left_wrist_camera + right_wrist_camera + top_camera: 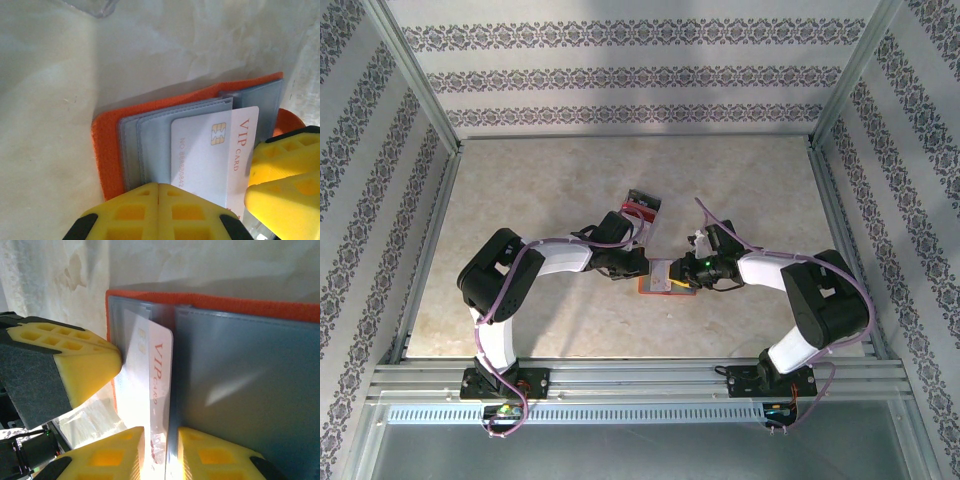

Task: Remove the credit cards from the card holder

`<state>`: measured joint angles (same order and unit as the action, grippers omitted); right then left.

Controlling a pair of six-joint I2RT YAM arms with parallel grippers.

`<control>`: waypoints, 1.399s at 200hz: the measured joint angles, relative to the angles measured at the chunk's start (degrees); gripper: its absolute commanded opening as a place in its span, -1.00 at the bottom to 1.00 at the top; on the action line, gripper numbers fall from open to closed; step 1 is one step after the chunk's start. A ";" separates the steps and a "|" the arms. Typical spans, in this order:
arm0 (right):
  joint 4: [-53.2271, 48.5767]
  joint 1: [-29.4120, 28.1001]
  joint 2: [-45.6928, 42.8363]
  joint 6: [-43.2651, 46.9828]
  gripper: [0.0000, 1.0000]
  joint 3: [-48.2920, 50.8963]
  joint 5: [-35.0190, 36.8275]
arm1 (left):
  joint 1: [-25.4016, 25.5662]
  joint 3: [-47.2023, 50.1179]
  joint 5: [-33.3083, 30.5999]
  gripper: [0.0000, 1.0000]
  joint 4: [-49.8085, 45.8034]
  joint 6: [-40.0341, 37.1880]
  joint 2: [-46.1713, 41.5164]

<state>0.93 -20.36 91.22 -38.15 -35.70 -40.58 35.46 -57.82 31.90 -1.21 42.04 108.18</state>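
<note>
1. The card holder [660,284] lies open and flat at the middle of the table [550,180], between the two grippers. A clear box [642,207] sits just beyond it on the far side.
2. A white VIP card [200,160] sticks partway out of the grey-blue pockets, its free edge pointing toward the right arm.
3. The left gripper [158,212] has its yellow fingers pressed together with nothing between them. Its tip [112,362] rests on the pocket side of the holder, apparently pinning it down.
4. The right gripper [161,442] stands over the card's exposed edge with only a narrow gap between its fingers. The edge runs through that gap, but the pads do not look clamped on it.
5. The step in hand is probably taking hold of this last card, so the extraction is at a late stage.
6. Next, the right fingers need to close on the card and draw it rightward, in line with the pocket, while the left tip keeps the holder from sliding along.
</note>
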 measured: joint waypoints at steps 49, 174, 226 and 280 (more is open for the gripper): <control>2.32 -0.15 1.40 -1.46 -0.61 0.02 -0.33 | 0.00 0.00 0.00 -0.98 0.00 -0.02 0.00; -3.26 4.17 -5.22 1.42 -1.00 1.09 -0.87 | 0.00 0.35 0.00 -0.98 0.39 -0.87 -0.04; -9.46 7.50 -13.57 5.95 -1.00 1.62 -0.07 | -0.13 2.23 0.66 -0.77 1.29 -1.51 -2.56; -18.58 7.50 -24.59 14.32 -1.00 -3.96 3.10 | -0.92 2.97 1.09 -0.44 4.94 -4.72 -16.02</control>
<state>-17.65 -12.86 66.63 -23.83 -39.66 -37.47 34.54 -54.85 32.99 3.73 37.32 92.16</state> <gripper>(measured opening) 0.046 0.262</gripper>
